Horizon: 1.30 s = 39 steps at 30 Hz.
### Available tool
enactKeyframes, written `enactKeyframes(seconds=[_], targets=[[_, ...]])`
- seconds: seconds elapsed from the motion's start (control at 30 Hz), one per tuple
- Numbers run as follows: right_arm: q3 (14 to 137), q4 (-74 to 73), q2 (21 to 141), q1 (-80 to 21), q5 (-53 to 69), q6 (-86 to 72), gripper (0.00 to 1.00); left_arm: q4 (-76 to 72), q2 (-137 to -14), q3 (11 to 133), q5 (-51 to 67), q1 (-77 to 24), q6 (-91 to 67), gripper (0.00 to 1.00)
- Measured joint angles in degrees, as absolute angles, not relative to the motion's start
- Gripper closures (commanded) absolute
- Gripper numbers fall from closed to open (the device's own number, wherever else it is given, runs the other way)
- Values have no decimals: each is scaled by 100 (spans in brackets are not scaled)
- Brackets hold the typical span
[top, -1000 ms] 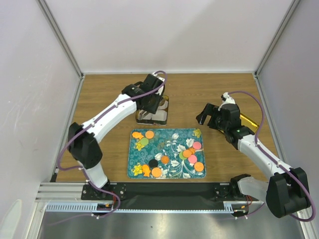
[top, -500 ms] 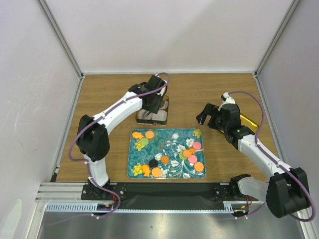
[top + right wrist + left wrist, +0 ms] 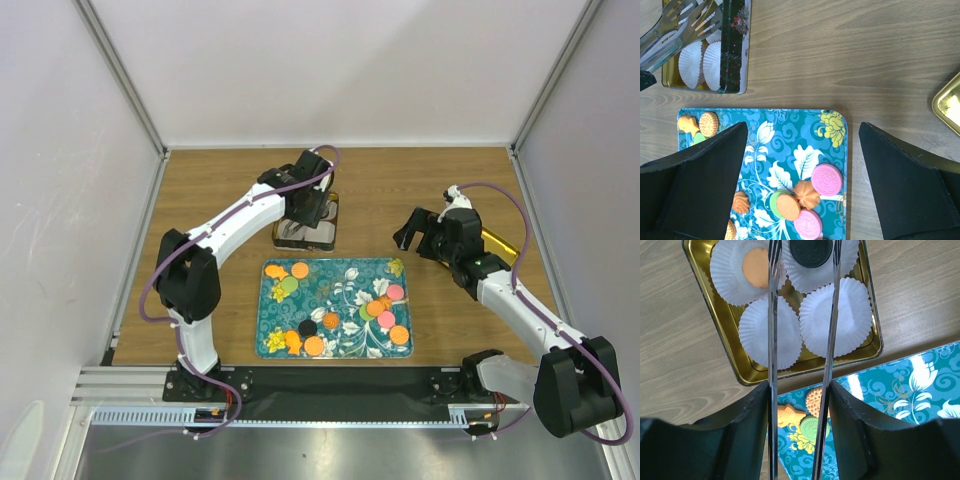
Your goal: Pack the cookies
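Cookies in orange (image 3: 300, 270), pink (image 3: 395, 292), black (image 3: 307, 327) and green lie on a teal floral tray (image 3: 345, 290). My left gripper (image 3: 310, 205) is shut on metal tongs (image 3: 772, 315), whose open tips hang over a gold tin (image 3: 747, 377) with white paper cups. One far cup holds an orange cookie (image 3: 756, 268), another a black cookie (image 3: 811, 251). The two near cups (image 3: 835, 315) are empty. My right gripper (image 3: 425, 232) is open and empty above the bare table just beyond the tray's far right corner.
A gold lid (image 3: 497, 245) lies on the wooden table at the right, behind my right arm; its corner shows in the right wrist view (image 3: 947, 102). The tin stands just beyond the tray's far left edge. White walls close in the table.
My left arm's elbow has swung forward and to the right, and the tongs have stayed over the tin. The right arm has not moved.
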<state>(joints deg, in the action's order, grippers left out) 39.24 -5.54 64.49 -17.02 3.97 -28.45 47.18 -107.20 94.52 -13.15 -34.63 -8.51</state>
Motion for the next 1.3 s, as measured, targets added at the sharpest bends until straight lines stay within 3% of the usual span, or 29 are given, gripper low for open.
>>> enactKeyframes(seconds=[0.23,0.43,0.73,1.0,1.3], targets=[[3924,-552,6449,-1702,399,-2845,1,4748,-10624,9452,-1267,-3465,-851,48],[3924,-552,6449,-1702,399,-2845,0,4864,-9769,9306,-1310,-3719,-854,47],[3924,-552,6451,-1702,397,-2845,0,4901,-8243,8016,-1286,-5345,-1090,44],[3924,-554,6473,-1702,397,-2845,0,4936,-8350,7564,-1138,-6685,-1470,43],[3924,-558,6473,-1702,395,-2842,0,4856,-8729,7564,-1066,-6917,-1562,41]])
